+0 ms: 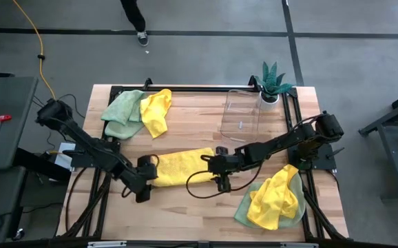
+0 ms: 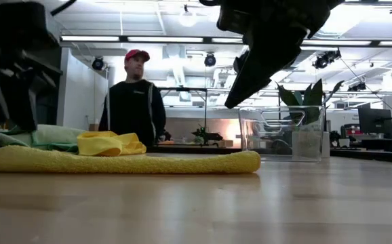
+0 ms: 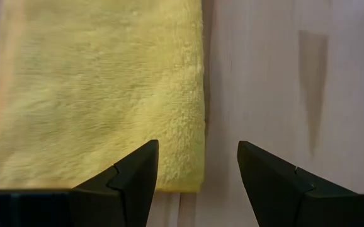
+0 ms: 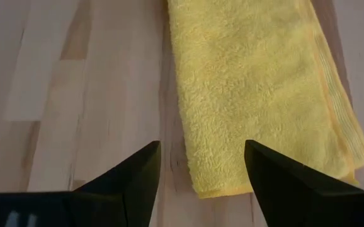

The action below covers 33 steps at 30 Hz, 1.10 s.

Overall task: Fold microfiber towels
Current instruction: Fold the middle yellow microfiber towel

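Note:
A yellow microfiber towel [image 1: 178, 167], folded into a long strip, lies flat on the wooden table near its middle; the low view shows it [image 2: 121, 161] resting along its whole length. My left gripper [image 1: 144, 182] hovers open at the strip's left end, its fingers [image 3: 138, 170] standing on either side of the towel's corner edge [image 3: 198, 126]. My right gripper [image 1: 217, 172] hovers open over the strip's right end [image 4: 232, 126], slanting downward. Neither touches the cloth.
At the back left lies a pile of a green towel [image 1: 122, 110] and a yellow one [image 1: 156, 110]. A yellow towel on a green one [image 1: 276, 200] lies front right. At the back right stand a clear box [image 1: 244, 114] and a potted plant [image 1: 271, 83]. A person [image 2: 136, 102] stands beyond the table.

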Available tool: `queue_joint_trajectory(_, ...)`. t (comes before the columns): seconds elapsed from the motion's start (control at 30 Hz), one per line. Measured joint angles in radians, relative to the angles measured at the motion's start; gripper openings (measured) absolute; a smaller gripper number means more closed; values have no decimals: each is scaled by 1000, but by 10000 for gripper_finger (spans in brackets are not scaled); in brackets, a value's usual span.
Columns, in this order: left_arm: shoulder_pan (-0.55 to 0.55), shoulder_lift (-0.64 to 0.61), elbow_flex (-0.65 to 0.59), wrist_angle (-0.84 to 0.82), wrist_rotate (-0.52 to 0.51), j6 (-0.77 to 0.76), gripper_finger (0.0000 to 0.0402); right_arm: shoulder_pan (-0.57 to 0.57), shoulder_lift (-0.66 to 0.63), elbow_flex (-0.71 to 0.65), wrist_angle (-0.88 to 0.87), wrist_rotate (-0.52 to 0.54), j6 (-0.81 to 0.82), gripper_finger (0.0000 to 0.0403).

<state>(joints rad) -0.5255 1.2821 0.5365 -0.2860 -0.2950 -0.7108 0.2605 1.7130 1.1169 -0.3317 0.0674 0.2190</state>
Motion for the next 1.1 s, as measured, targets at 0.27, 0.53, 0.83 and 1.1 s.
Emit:
queue_joint_trajectory(0.27,0,164,0,96,49,-8,205,-1,0,0,-1,35,-22,222)
queue_joint_trajectory(0.53,-24,213,3,106,38,-7,205,-3,0,0,-1,35,-66,222)
queue_joint_trajectory(0.83,-67,204,3,48,46,53,205,-2,16,0,-2,-32,-276,222)
queue_joint_trajectory(1.1,-79,204,3,37,41,48,205,15,123,0,54,-87,-357,222)
